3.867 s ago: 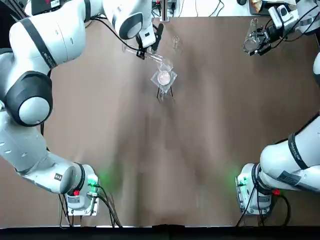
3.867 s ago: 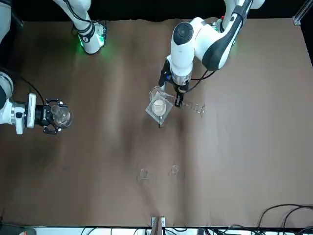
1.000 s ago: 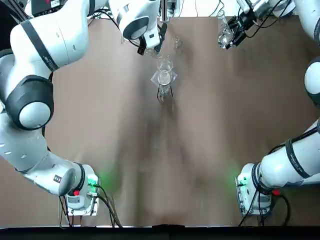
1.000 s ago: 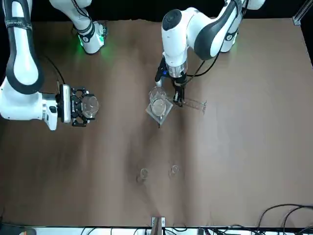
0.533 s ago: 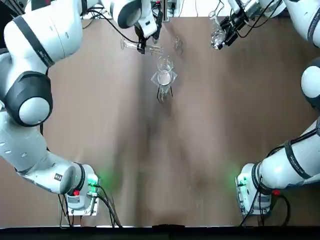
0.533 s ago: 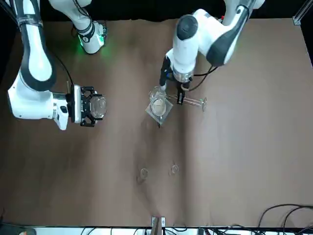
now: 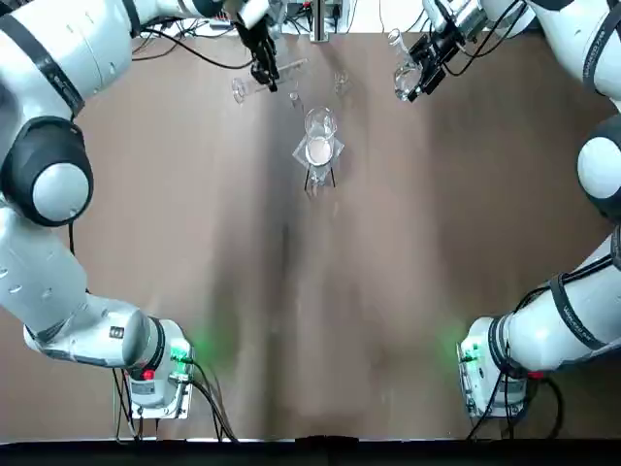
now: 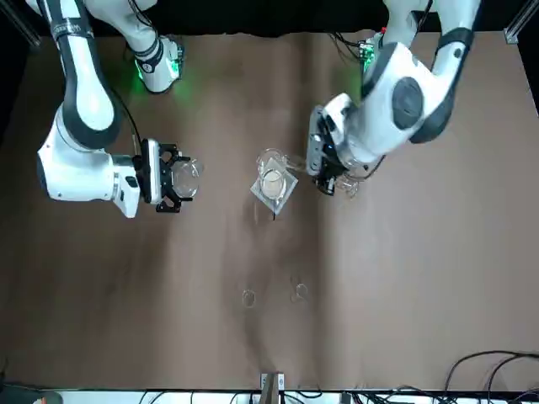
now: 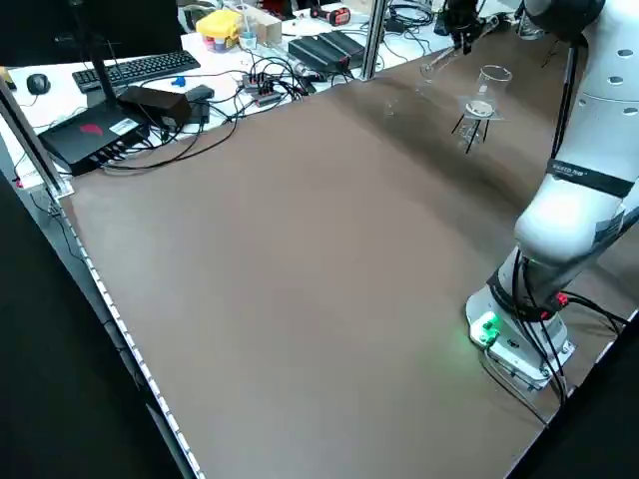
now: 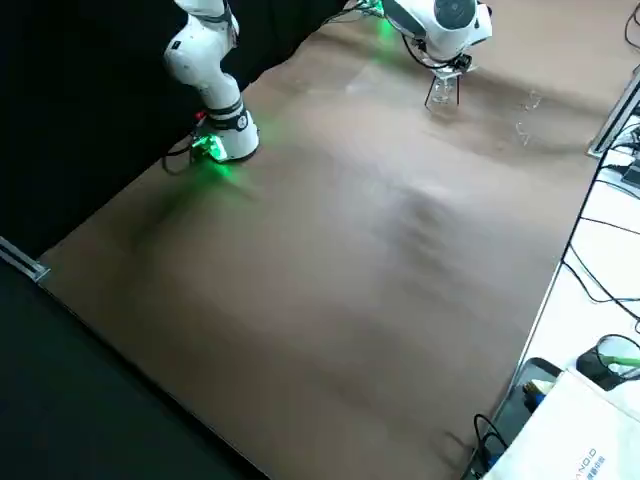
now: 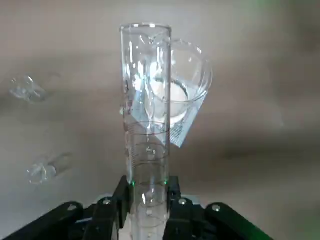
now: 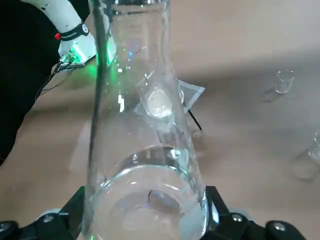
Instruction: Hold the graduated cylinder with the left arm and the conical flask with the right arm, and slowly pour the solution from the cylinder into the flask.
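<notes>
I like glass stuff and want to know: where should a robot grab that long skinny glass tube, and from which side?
Probably around the middle of the graduated cylinder, one finger on each side, as the left gripper does lower down. It's slim and straight-sided, so flat fingers should press it evenly, leaving its open rim free for pouring.

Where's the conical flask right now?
Top view: the conical flask is at the far edge of the table, right of the tripod, held in the right arm's tool.
</notes>
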You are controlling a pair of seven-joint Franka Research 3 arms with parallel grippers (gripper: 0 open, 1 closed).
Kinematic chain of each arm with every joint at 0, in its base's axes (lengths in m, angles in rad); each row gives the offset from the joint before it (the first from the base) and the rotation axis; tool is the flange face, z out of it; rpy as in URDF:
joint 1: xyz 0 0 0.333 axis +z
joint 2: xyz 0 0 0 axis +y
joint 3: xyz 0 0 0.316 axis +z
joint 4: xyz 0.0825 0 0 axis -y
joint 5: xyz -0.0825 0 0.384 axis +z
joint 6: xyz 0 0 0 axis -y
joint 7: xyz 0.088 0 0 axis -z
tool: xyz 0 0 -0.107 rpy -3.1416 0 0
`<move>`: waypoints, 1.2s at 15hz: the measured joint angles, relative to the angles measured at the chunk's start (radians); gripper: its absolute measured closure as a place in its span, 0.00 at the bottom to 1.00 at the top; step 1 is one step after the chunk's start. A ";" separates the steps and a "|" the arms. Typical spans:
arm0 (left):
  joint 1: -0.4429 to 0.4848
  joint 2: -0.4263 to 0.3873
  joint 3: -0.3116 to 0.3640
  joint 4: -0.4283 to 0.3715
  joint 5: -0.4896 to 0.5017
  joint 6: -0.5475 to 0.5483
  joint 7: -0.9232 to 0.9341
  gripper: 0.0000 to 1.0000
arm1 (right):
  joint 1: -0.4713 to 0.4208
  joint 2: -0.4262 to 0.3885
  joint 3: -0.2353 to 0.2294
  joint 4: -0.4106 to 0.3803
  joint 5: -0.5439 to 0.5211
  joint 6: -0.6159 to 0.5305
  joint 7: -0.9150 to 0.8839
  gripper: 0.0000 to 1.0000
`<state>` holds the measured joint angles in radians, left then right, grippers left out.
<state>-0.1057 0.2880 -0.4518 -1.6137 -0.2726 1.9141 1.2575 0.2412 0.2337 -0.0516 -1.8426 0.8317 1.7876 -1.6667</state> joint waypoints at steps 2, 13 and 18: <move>0.053 0.000 0.000 0.000 -0.107 -0.004 0.090 0.66 | 0.017 0.000 0.000 0.000 0.000 0.007 0.007 0.04; 0.394 0.131 0.005 -0.007 -0.525 -0.213 0.597 0.66 | 0.117 -0.001 0.000 0.015 -0.063 0.067 0.149 0.04; 0.540 0.250 0.007 -0.007 -0.611 -0.329 0.832 0.66 | 0.172 -0.001 0.000 0.016 -0.113 0.097 0.232 0.04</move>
<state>0.4347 0.5385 -0.4452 -1.6210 -0.8840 1.5846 2.0899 0.4133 0.2325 -0.0516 -1.8270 0.7191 1.8848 -1.4347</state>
